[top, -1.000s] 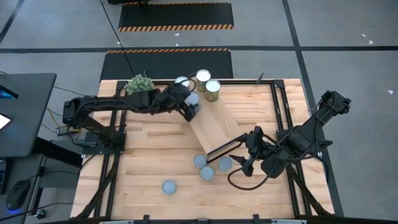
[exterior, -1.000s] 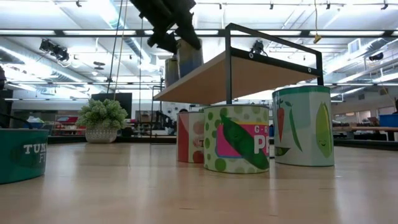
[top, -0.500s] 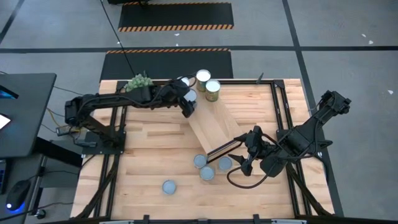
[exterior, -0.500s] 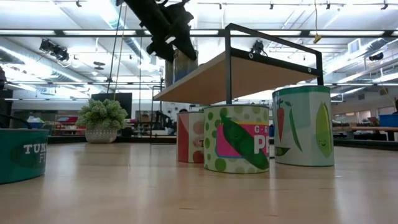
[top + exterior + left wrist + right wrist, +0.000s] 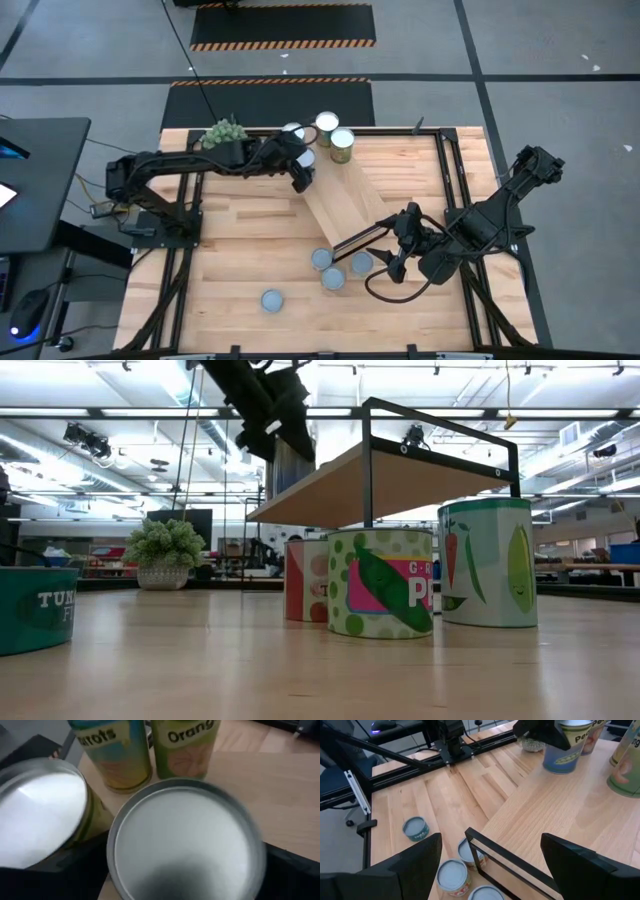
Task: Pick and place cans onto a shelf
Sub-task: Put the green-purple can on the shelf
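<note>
While the left tool (image 5: 303, 172) grips a can (image 5: 185, 840), it stands over the shelf (image 5: 345, 207).
Right tool (image 5: 397, 252), fingers wide apart, waits beside the shelf's frame end.

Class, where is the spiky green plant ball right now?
In the high view, the plant ball sits at the table's far left edge, beside the left arm, left of the shelf's cans.

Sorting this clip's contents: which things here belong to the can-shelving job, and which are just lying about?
Part of the job:
- cans on the shelf
- cans on the table
- shelf
- left gripper over a shelved can
- right gripper, waiting near the shelf's frame end

Lying about:
- plant ball
</note>
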